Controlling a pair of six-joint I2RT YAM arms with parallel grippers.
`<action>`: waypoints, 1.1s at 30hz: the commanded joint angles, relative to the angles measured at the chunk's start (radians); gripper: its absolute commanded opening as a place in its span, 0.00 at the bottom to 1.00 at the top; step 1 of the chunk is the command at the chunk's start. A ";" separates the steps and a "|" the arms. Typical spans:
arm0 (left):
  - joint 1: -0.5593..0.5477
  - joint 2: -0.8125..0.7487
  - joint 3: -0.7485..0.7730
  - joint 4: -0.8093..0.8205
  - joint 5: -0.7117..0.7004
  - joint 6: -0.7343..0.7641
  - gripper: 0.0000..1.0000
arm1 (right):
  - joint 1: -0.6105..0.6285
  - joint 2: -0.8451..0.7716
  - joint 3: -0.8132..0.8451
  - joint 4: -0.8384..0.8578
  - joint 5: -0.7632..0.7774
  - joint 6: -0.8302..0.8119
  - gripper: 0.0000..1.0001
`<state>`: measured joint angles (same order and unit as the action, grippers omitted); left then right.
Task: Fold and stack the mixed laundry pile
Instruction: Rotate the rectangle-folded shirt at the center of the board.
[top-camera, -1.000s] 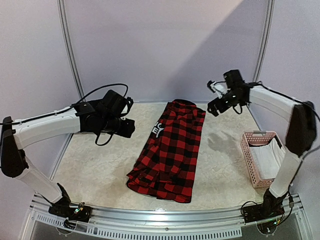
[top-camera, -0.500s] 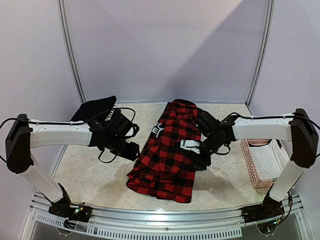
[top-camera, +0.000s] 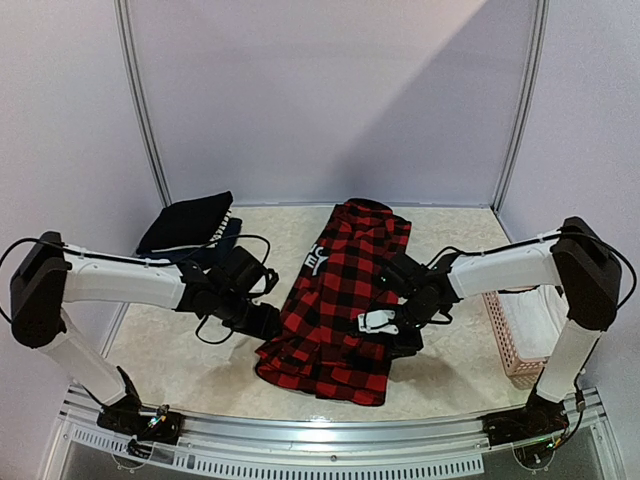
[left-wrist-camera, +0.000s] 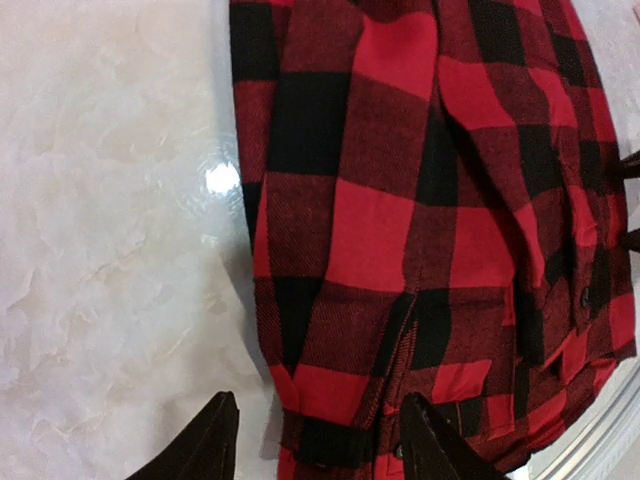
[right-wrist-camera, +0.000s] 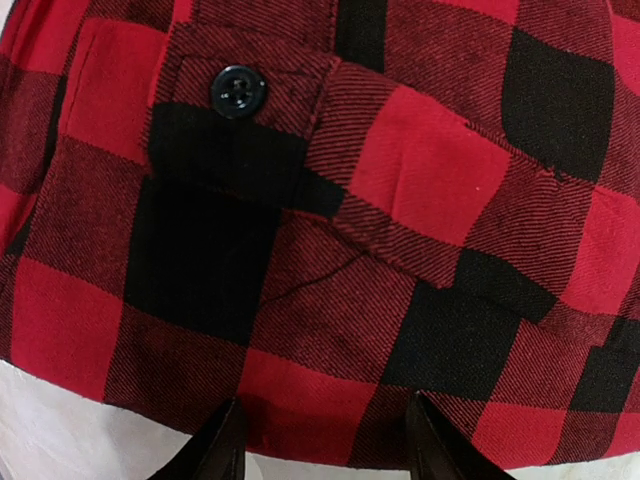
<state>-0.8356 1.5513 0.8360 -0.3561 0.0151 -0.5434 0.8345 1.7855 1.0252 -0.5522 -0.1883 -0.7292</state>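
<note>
Left claw (left-wrist-camera: 320, 447) stands spread, its two dark fingertips straddling the left edge of the red-and-black plaid flannel shirt (top-camera: 345, 290) toward its near end, where a buttoned band of the cloth lies between them; no fabric is seen pinched. Right claw (right-wrist-camera: 325, 445) is likewise spread, its fingertips set either side of a stretch of the shirt's right-hand edge and close over the cloth. A dark button (right-wrist-camera: 237, 90) on a stitched band lies just beyond them; whether the tips touch the fabric cannot be told. Both claws sit low at opposite long edges of the shirt. Shirt lies flat at mid-bench as a long folded strip, running from the far side toward the near edge, with a white label (top-camera: 316, 263) showing on its left side. Bench (top-camera: 170, 350) surface is pale and marbled. Far left corner: a stack of navy/black folded clothes (top-camera: 188, 224), well apart from the shirt, with a pale striped edge showing on its right side. Right side of the bench: one pink slatted basket (top-camera: 497, 335), upright, partly hidden behind the right arm (top-camera: 500, 268). Contents of the basket: white cloth (top-camera: 528, 318), loosely laid; the kind of garment cannot be determined.
</note>
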 joint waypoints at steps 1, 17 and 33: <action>-0.020 -0.052 0.043 -0.058 -0.045 0.089 0.56 | -0.085 0.006 -0.126 -0.094 0.137 -0.121 0.51; -0.230 -0.092 0.118 -0.107 -0.110 0.470 0.59 | -0.353 -0.468 -0.126 -0.417 -0.044 -0.299 0.53; -0.392 0.130 0.224 -0.016 -0.069 0.672 0.59 | -0.148 -0.530 -0.302 -0.152 -0.065 -0.315 0.53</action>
<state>-1.1797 1.6077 1.0058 -0.3916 -0.0566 0.0315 0.6559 1.2320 0.7444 -0.7837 -0.2565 -1.0306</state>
